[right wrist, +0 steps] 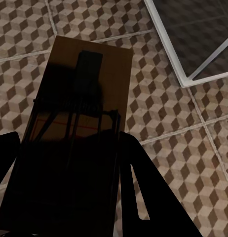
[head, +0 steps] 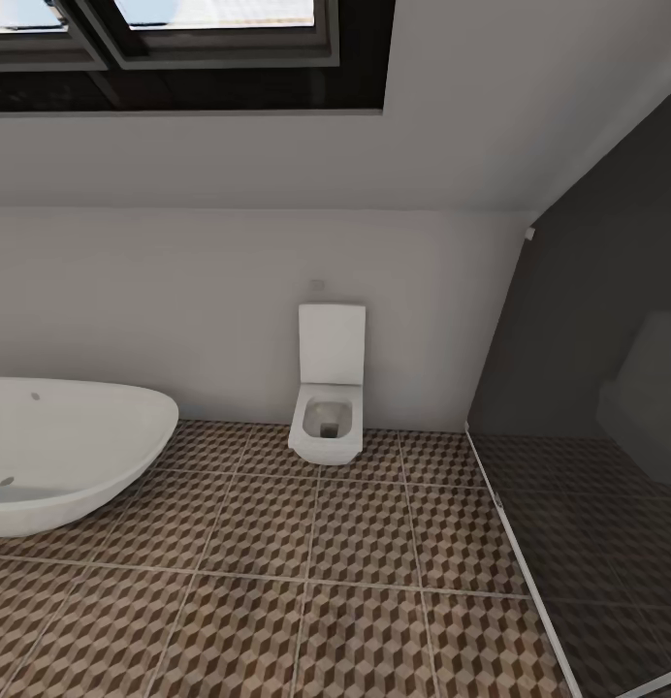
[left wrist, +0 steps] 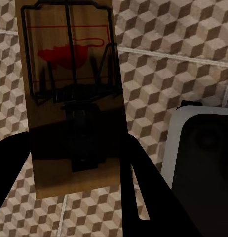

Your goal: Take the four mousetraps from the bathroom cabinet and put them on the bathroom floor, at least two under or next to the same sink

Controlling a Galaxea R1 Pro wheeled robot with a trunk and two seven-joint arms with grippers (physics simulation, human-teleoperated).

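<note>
A mousetrap (left wrist: 69, 98) is pinched between the closed jaws of the left gripper (left wrist: 74, 163) and a second mousetrap (right wrist: 74, 128) is pinched the same way by the right gripper (right wrist: 64, 197), both held above the cube-patterned bathroom floor (head: 306, 582), where a white tub (head: 64, 456) and toilet (head: 328, 397) are seen by the wall.

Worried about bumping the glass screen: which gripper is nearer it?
Right, probably. The right gripper holds a mousetrap over tiles beside the screen; the left gripper holds another mousetrap farther off.
</note>
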